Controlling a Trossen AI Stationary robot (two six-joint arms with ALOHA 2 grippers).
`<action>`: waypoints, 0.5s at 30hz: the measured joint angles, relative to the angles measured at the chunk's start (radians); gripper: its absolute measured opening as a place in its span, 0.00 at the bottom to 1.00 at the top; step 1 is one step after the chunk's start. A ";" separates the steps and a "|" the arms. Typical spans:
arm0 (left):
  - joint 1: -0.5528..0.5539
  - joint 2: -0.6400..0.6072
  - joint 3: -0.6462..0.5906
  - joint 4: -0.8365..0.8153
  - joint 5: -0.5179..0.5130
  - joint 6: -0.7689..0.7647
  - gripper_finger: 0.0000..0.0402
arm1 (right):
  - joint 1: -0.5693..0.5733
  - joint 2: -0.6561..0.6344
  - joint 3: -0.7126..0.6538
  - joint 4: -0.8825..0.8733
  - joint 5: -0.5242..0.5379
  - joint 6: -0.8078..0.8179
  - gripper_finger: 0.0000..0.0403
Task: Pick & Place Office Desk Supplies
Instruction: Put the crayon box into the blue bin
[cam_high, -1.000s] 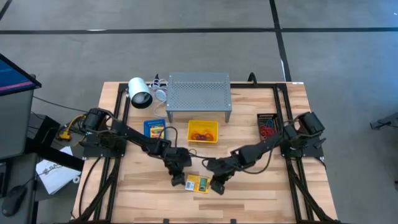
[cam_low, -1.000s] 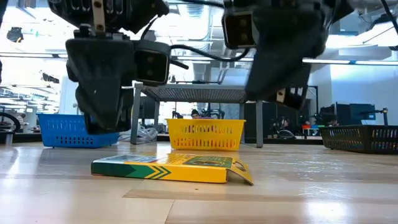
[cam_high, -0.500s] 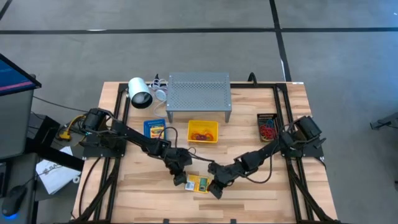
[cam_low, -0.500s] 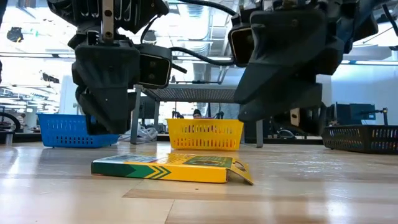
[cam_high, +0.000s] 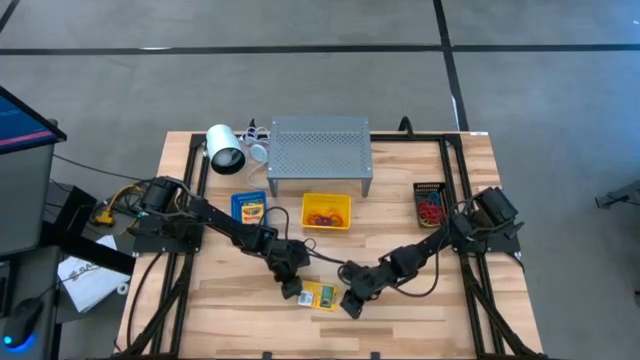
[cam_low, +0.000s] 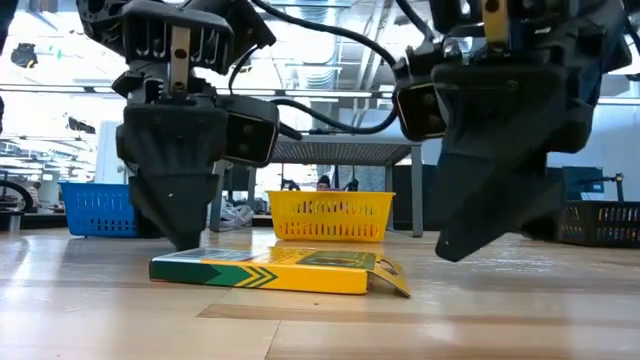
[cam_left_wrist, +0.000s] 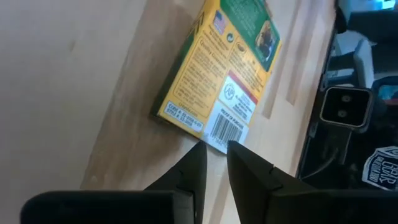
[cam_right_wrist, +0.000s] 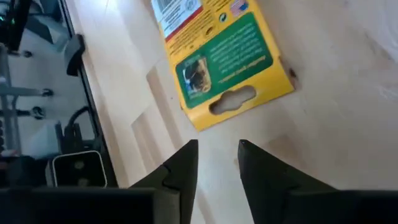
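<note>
A yellow-green crayon box (cam_high: 318, 294) lies flat on the wooden table near its near edge; it also shows in the low view (cam_low: 270, 272). My left gripper (cam_high: 291, 291) points down at the box's left, barcode end (cam_left_wrist: 227, 121), its fingers a narrow gap apart. My right gripper (cam_high: 350, 303) is open and hovers low just off the box's right end, where the hang tab (cam_right_wrist: 233, 102) is. Rubber-band loops lie in the yellow bin (cam_high: 325, 216) and in the black bin (cam_high: 432, 209). My left gripper comes from above, and its fingertips (cam_low: 185, 245) stand right at the top edge of the box's left end (cam_low: 165, 264). I cannot tell whether they touch it. The box lies flat on the table.
Behind the box stand a yellow bin (cam_high: 327, 198), a blue bin (cam_high: 249, 206) holding another crayon box, and a grey perforated shelf (cam_high: 320, 150). A black bin (cam_high: 430, 187) sits on the right and a white cylinder (cam_high: 225, 148) far left. Bare wood lies along the near edge.
Both grippers have come down toward the table. The left one has sunk onto the box's left end. The right one has dropped and shifted toward the table's right, ending low beside the box's right end. The box has stayed where it was.
</note>
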 joint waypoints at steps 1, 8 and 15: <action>0.000 0.000 0.000 0.008 0.000 0.000 0.15 | -0.003 0.000 -0.008 0.010 -0.001 0.011 0.28; 0.001 0.000 0.000 0.060 -0.004 -0.004 0.15 | -0.026 0.000 -0.032 0.076 0.025 0.074 0.37; -0.005 0.042 0.002 0.087 0.023 -0.022 0.15 | -0.041 0.097 -0.014 0.230 -0.026 0.177 0.41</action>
